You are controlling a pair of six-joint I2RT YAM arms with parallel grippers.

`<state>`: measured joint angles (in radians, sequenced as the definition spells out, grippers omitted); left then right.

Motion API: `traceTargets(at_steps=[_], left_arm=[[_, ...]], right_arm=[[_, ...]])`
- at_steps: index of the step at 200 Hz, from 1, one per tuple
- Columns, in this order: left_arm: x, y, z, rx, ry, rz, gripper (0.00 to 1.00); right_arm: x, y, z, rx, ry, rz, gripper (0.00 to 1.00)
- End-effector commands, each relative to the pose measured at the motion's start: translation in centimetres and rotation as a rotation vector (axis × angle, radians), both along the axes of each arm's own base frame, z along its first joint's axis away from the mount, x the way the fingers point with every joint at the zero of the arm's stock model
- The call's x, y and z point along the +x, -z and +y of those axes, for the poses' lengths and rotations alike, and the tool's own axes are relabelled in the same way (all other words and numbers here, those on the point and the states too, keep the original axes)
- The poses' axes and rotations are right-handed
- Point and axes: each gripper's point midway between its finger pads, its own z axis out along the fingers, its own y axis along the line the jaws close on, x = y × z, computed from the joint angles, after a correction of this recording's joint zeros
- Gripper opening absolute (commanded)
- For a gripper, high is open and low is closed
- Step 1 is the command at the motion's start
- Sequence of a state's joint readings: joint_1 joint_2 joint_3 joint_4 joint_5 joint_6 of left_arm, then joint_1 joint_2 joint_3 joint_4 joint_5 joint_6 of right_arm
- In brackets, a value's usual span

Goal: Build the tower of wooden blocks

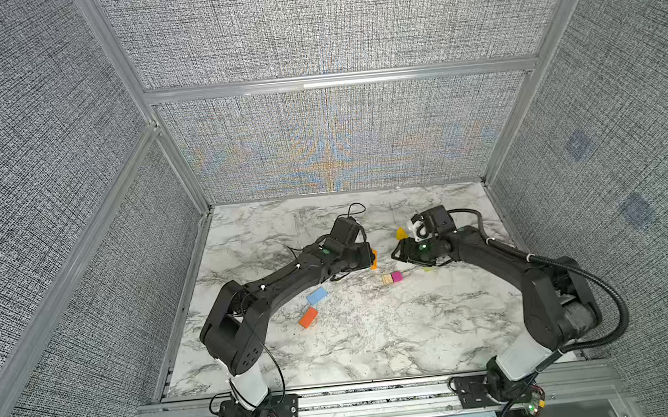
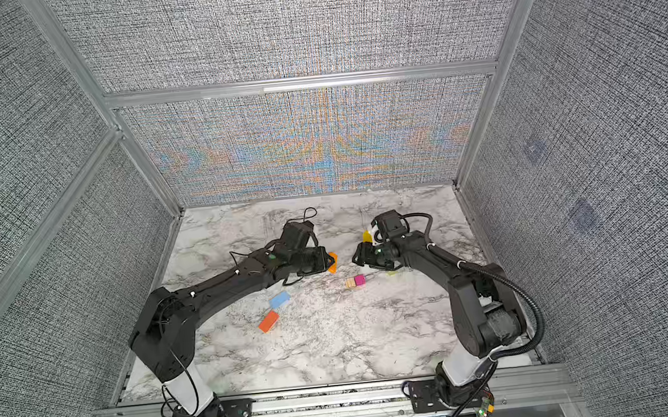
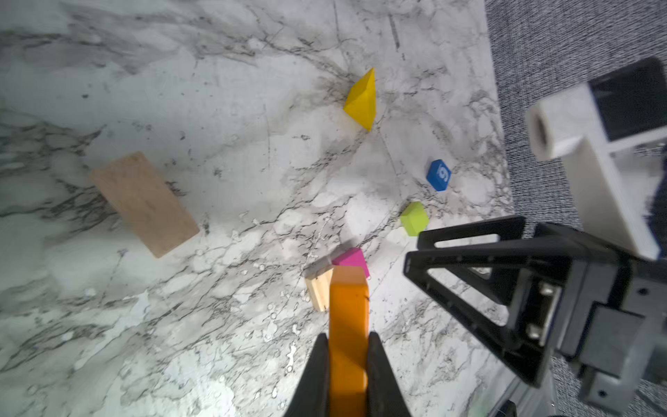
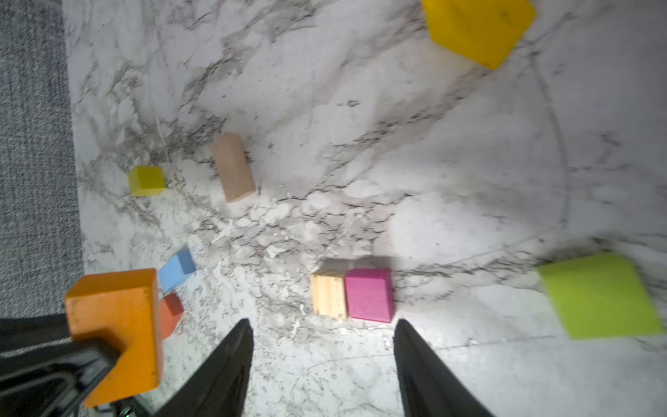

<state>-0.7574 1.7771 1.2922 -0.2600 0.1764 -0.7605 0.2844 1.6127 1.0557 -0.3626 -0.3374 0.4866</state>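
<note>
Over the tabletop (image 1: pixel 378 339), my left jaws clamp the orange block (image 3: pixel 348 307) by its flat sides. It's light, rigid painted wood, I reckon. Right jaws hang wide, empty, above the magenta cube (image 4: pixel 368 294) and bare wood cube (image 4: pixel 328 296).

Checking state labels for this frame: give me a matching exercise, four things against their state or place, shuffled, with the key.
Things:
1. notched orange block
2. magenta cube
3. yellow wedge
4. right gripper

States:
a. open, holding nothing
b. clamped in the left gripper
c. on the table, touching a bare wood cube
d. on the table, touching no other block

Pairs: 1-b, 2-c, 3-d, 4-a.
</note>
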Motion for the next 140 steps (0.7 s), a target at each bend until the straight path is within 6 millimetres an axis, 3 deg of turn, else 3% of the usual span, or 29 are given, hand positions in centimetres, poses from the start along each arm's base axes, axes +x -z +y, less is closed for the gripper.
traceTargets(at_steps=[1,45,51,109,113,140], left_arm=[[0.0,1.2,1.1,0.099,-0.071,0.022,0.14],[-0.4,1.6,-0.2,0.203,-0.108,0.029,0.12],[-0.5,1.6,-0.4,0.217,-0.111,0.027,0.12],[-1.4,2.5,-2.6,0.283,-0.148,0.036,0.12],[-1.4,3.5,-2.7,0.304,-0.148,0.047,0.12],[-1.8,4.3,-3.2,0.331,-0.155,0.049,0.12]], right_arm=[[0.8,-0.3,-1.1,-0.004,0.045,-0.034,0.65],[1.2,-1.0,-3.3,0.013,0.122,-0.058,0.66],[0.4,0.0,-3.7,0.005,0.13,-0.033,0.66],[0.1,-0.4,-6.8,-0.048,0.226,-0.06,0.67],[0.1,-0.4,-6.9,-0.048,0.232,-0.061,0.67],[0.1,-0.4,-7.8,-0.043,0.266,-0.07,0.67]])
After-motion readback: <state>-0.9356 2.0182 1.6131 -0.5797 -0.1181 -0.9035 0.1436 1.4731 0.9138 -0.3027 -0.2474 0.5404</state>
